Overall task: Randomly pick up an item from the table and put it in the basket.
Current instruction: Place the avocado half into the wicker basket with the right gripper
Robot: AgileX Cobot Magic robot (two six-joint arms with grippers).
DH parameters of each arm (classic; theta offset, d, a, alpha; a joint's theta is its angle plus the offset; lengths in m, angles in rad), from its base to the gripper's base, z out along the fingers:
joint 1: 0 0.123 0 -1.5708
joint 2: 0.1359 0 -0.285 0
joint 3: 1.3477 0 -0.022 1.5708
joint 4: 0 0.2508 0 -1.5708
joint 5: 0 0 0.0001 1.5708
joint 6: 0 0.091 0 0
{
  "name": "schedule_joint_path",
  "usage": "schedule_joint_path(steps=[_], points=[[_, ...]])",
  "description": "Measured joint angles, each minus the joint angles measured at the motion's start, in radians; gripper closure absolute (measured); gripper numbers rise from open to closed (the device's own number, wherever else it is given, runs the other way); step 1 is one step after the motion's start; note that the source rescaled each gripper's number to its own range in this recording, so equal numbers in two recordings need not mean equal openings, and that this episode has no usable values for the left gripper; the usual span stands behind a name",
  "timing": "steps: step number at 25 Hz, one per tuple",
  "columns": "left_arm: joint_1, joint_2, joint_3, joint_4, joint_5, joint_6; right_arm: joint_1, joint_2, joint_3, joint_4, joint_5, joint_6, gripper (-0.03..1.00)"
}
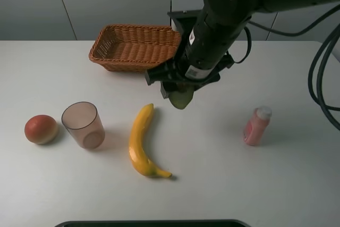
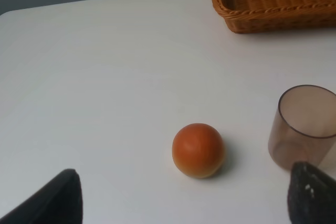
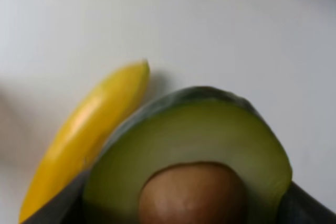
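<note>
Six things in all, one of each. The one avocado (image 1: pixel 181 98) half is off the tabletop (image 1: pixel 239 184), clamped in the right hand (image 1: pixel 180 92). It hangs in the air just off the basket's front right corner, outside the rim, above the spot by the banana's upper tip. In the right wrist view its cut face shows, pale green flesh with one brown pit, dark skin along the edge.

One basket (image 1: pixel 119 61) sits at the back of the tabletop with nothing in it. One banana (image 1: pixel 139 142) lies in the middle, stem end toward the front. One cup (image 1: pixel 82 125), clear and brownish, stands upright to the banana's left, and one red fruit (image 1: pixel 41 129) lies just to the left of the cup. One pink bottle (image 1: pixel 257 126) with a white cap stands well apart on the right.

The left hand (image 2: pixel 184 208) has its two fingers spread wide with nothing between them, high over the tabletop near the red fruit and cup.
</note>
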Motion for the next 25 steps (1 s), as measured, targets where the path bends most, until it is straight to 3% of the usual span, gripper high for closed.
schedule_joint_path(steps=[5, 8, 12, 25], points=[[0.0, 0.0, 0.0, 0.0, 0.0, 0.0, -0.025, 0.011, -0.269, -0.168, 0.019, -0.023, 0.97], [0.0, 0.0, 0.0, 0.0, 0.0, 0.0, -0.041, 0.069, -0.375, -0.241, -0.066, -0.037, 0.97], [0.0, 0.0, 0.0, 0.0, 0.0, 0.0, -0.06, 0.184, -0.465, -0.258, -0.208, -0.037, 0.97], [0.0, 0.0, 0.0, 0.0, 0.0, 0.0, -0.066, 0.569, -0.636, -0.321, -0.229, -0.037, 0.97]])
